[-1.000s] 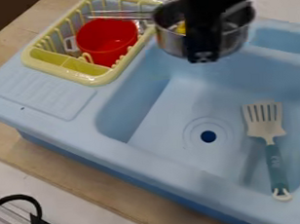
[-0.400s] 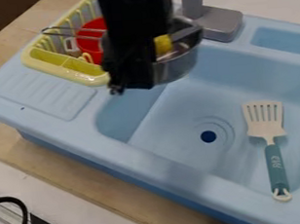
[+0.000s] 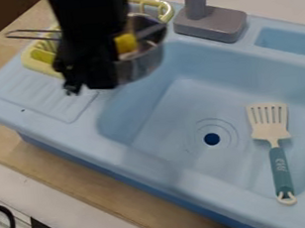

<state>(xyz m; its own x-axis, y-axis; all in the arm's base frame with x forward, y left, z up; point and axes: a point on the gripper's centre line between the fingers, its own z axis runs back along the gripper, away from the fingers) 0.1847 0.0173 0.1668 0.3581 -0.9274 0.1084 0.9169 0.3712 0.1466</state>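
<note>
Black two-finger gripper [image 3: 86, 85] and its arm hide the middle of the silver metal pot [image 3: 141, 64], so the exact contact between gripper and pot cannot be made out; arm is cut off by the top edge. Much of the pale-yellow plastic dish rack [image 3: 167, 10] lies behind arm and pot, with only its far right rim and near left part exposed. Grey plastic faucet [image 3: 196, 0] is cut off at top; a black curved strip [image 3: 11, 221] runs out at the left edge. Relative to the previous frame, gripper and pot have shifted together to the left, away from the faucet and further across the rack, whose far right rim is now uncovered. The black curved strip has also shifted left; the white slotted spatula [image 3: 270, 132] with teal handle lies as before in the light-blue plastic sink [image 3: 152, 160], right of the dark drain hole [image 3: 211, 139]. State of end effector: closed on the pot, holding it raised. Pot: round, shiny wall, thin wire handle [image 3: 8, 34] projecting left past the arm, small yellow object [image 3: 125, 42] inside, its shape blurred. Pot position: upper left, in front of the rack, near the sink's ridged drainboard [image 3: 44, 94].
</note>
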